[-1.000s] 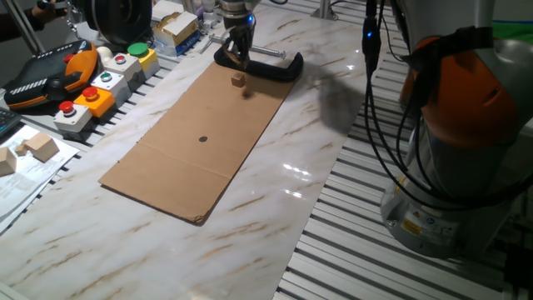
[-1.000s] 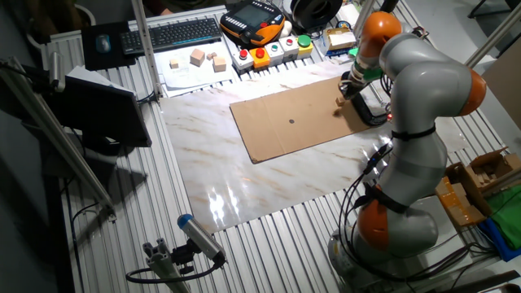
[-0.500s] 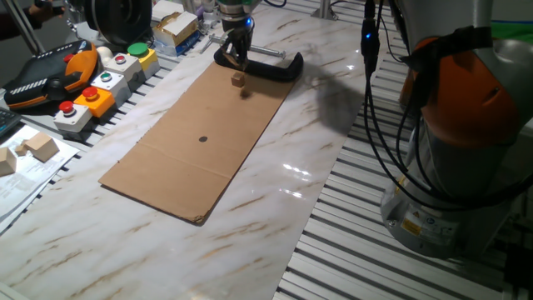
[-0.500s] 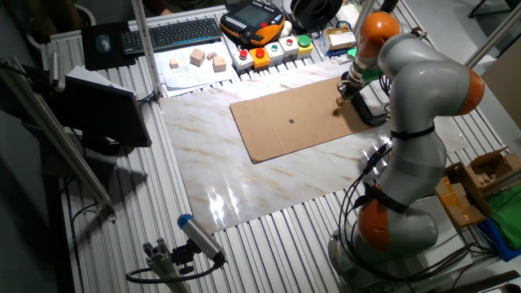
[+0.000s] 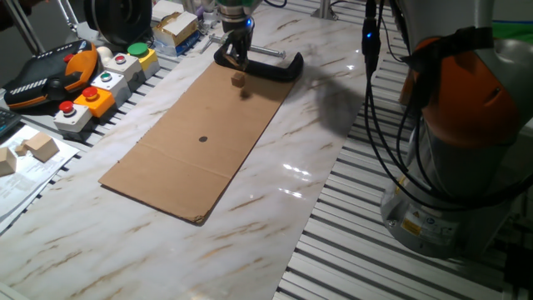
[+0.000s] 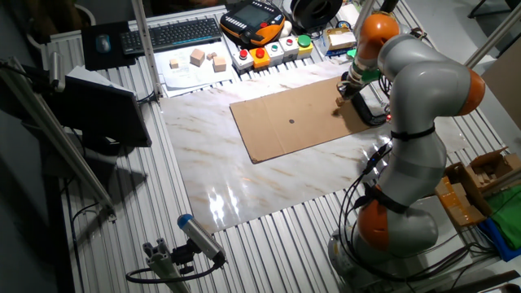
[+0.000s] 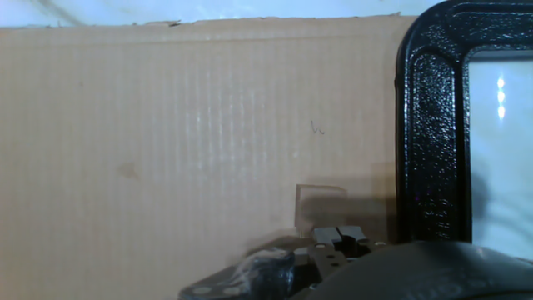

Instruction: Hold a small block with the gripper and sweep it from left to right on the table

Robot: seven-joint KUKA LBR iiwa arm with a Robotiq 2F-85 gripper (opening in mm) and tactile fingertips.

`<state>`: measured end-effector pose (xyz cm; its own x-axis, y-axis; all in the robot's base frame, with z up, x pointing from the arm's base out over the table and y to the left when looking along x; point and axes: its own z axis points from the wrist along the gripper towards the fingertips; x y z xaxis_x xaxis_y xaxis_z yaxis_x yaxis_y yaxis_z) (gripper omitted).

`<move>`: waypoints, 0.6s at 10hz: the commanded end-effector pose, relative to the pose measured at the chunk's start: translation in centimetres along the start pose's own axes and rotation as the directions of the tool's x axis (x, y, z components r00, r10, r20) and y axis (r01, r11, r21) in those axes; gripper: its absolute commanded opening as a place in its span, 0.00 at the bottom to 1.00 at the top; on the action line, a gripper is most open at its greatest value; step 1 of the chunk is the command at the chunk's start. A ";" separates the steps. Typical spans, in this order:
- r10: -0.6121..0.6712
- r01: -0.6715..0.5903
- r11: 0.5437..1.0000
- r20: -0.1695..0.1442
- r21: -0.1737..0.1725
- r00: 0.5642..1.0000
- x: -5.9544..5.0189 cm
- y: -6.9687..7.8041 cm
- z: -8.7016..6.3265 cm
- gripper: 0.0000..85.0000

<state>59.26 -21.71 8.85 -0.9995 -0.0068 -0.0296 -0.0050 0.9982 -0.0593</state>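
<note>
Small block (image 5: 238, 80) held in the air above the cardboard sheet (image 5: 200, 133), near its far end, just beside the black C-clamp (image 5: 260, 65). Gripper (image 5: 234, 55) hanging above the sheet's far edge, over the clamp, holding the block. Jaws: closed. White marble table (image 5: 275, 200) under the sheet.

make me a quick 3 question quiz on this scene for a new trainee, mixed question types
1. True or false: the small block rests on the cardboard sheet.
2. Which black item lies beside the small block? A keyboard, B C-clamp, C mouse.
3. Fill in: the gripper hangs over the ____ end of the cardboard sheet, seen from one fixed view.

Key: 1 false. 2 B. 3 far.
</note>
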 end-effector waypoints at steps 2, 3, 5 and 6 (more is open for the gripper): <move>-0.009 0.009 0.999 -0.001 0.039 1.000 0.0 0.0 0.0 0.01; -0.004 0.004 0.999 0.004 0.043 1.000 0.0 0.0 0.0 0.01; -0.008 0.008 0.998 0.007 0.056 1.000 0.1 -0.2 0.0 0.01; -0.011 0.011 0.998 -0.001 0.056 1.000 0.2 -0.3 0.0 0.01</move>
<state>59.08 -22.07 8.84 -0.9995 -0.0192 -0.0265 -0.0160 0.9932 -0.1151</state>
